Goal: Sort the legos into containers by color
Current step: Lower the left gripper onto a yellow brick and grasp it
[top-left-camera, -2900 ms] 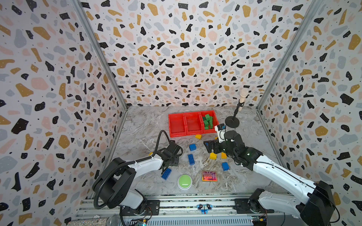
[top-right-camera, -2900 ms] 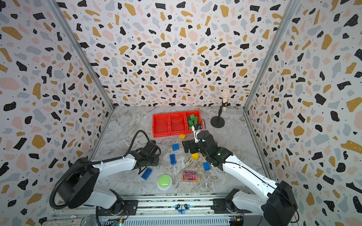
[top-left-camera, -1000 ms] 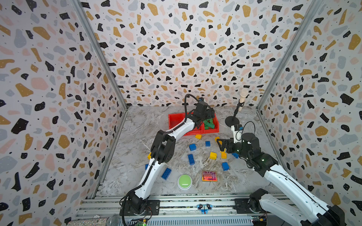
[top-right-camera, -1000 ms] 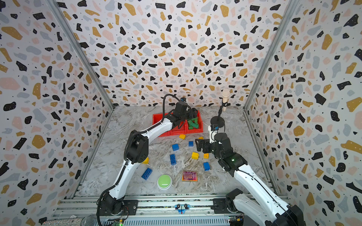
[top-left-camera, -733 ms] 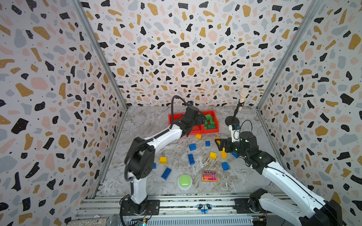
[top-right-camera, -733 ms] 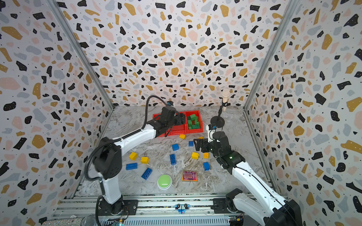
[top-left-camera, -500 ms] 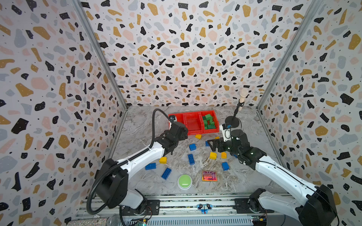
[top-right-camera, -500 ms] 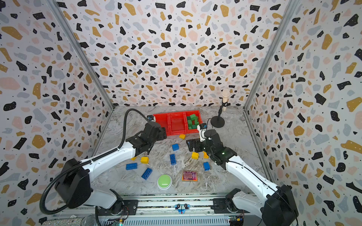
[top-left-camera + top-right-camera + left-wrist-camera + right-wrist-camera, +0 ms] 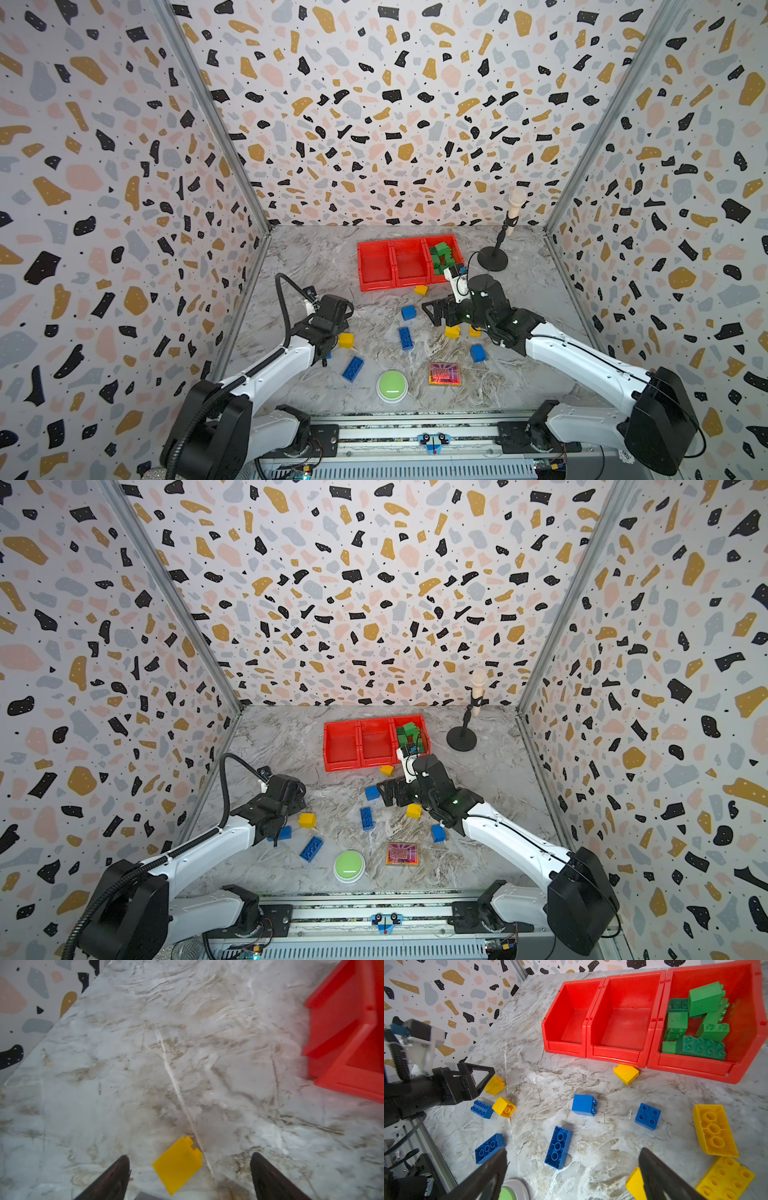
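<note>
Your left end effector [image 9: 189, 1156] hung low over the left part of the tabletop [image 9: 187, 1053], released, with its two dark fingers [image 9: 112, 1178] spread wide. You had a small yellow brick [image 9: 177, 1164] lying on its side between them, clear of both. In the right wrist view a yellow cube [image 9: 504, 1107] lay just beside that spot, close to a long blue brick [image 9: 481, 1108].

Your right end effector [image 9: 573, 1150] was released too, its jaws far apart with nothing between them, hovering over the middle of the tabletop. Below it you had a long blue brick [image 9: 558, 1147] lying studs down, and a second long blue brick [image 9: 489, 1148] nearer the left arm. Ahead of it sat a blue cube [image 9: 584, 1104] and a square blue brick [image 9: 648, 1115], apart from each other. A long yellow brick [image 9: 714, 1130] lay hollow side up beside a flat yellow brick [image 9: 726, 1180].

You had the red bins [image 9: 618, 1057] standing in a row at the back. The right-hand one in both top views held a heap of green bricks [image 9: 704, 1043]. A tilted yellow brick [image 9: 626, 1073] sat right against their front wall. A green button [image 9: 392, 386] and a shiny card [image 9: 444, 373] lay near the front edge.
</note>
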Controlling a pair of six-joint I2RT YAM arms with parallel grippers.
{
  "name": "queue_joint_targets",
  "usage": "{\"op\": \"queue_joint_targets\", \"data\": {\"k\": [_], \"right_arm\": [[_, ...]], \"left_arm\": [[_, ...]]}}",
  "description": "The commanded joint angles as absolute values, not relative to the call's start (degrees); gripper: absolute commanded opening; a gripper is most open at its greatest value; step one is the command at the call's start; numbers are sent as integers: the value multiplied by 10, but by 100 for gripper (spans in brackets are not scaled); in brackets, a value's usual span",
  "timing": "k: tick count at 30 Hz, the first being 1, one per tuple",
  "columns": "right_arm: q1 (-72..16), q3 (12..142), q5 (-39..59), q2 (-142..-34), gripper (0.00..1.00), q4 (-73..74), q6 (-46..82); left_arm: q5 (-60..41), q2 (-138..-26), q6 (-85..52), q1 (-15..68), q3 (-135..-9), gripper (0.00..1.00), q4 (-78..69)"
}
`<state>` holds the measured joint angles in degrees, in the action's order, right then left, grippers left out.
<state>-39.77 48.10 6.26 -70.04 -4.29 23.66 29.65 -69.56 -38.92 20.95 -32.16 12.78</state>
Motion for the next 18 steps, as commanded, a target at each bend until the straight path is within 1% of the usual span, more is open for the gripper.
{"op": "queue_joint_targets", "data": {"k": [1,4,8,12,18], "right_arm": [[-400,497,48,-681,99,-48,231],[-400,497,43,-677,99,-51,231],[-399,496,42,-681,99,-51,230],[-400,497,43,-685,99,-49,229],[-399,496,35,-685,99,-52,227]], "left_arm": [[289,-712,-385,195,-316,92,94],[283,-738,-372,176,-315,91,83],[264,-772,-351,150,-322,85,66],[245,-804,-342,147,-328,80,56],[213,-806,-344,148,-304,65,34]]}}
